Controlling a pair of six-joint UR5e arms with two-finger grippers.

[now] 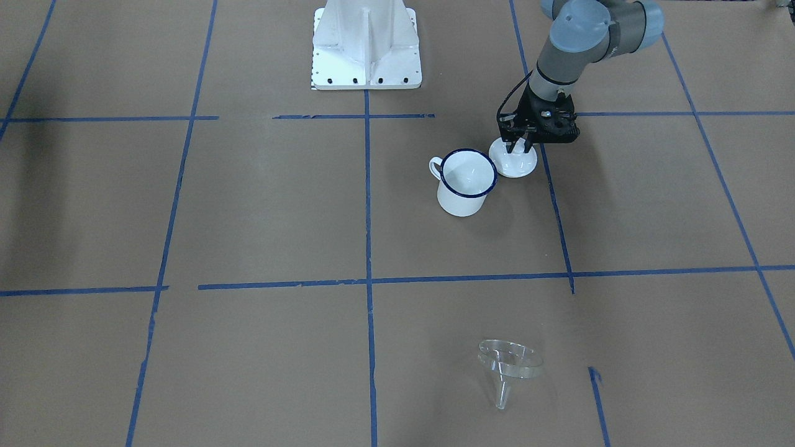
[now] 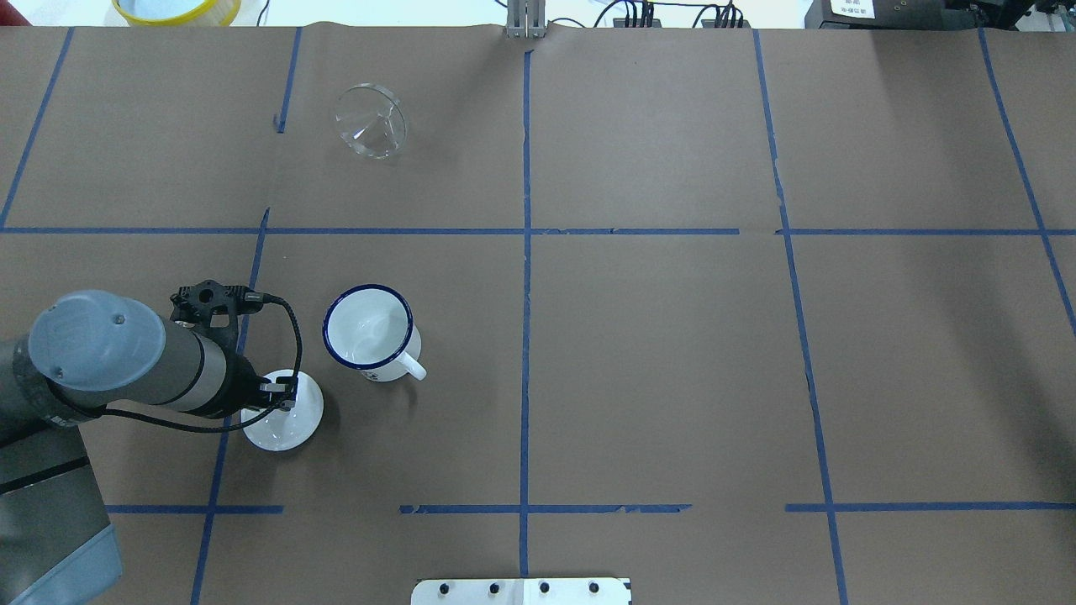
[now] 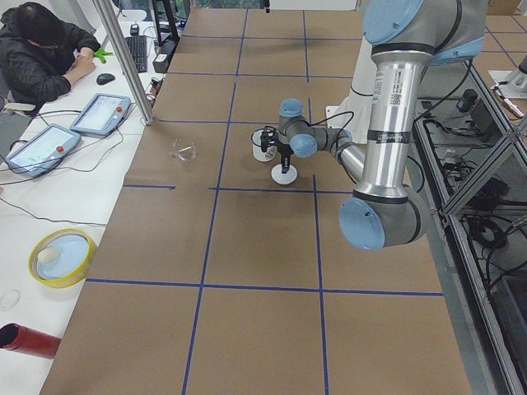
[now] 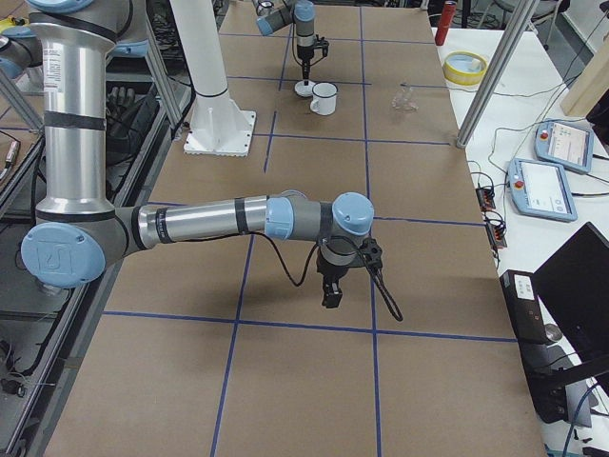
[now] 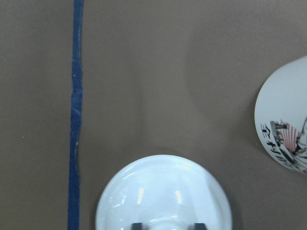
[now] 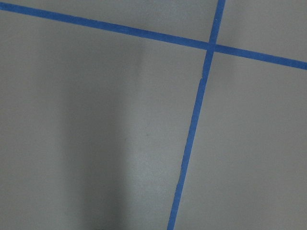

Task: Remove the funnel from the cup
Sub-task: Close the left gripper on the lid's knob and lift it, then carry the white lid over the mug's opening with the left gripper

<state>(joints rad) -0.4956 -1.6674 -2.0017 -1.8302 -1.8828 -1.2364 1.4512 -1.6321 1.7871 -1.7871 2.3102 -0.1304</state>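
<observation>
The clear funnel (image 1: pixel 508 366) lies on its side on the brown table, far from the cup, and also shows in the overhead view (image 2: pixel 371 120). The cup (image 1: pixel 464 186) is a white mug with a dark blue rim; it stands upright and empty (image 2: pixel 370 332). A white domed lid (image 1: pixel 514 162) rests on the table right beside it. My left gripper (image 1: pixel 518 148) points down onto the lid, its fingers closed against the knob; the left wrist view shows the lid (image 5: pixel 163 191) and the mug's side (image 5: pixel 285 124). My right gripper (image 4: pixel 330 297) hovers over bare table far off; it is empty, and I cannot tell whether it is open or closed.
The robot's white base plate (image 1: pixel 366 49) is at the table's near edge. A yellow bowl (image 2: pixel 176 8) and a red can (image 3: pixel 25 340) sit beyond the far edge on the operators' desk. Blue tape lines cross the table.
</observation>
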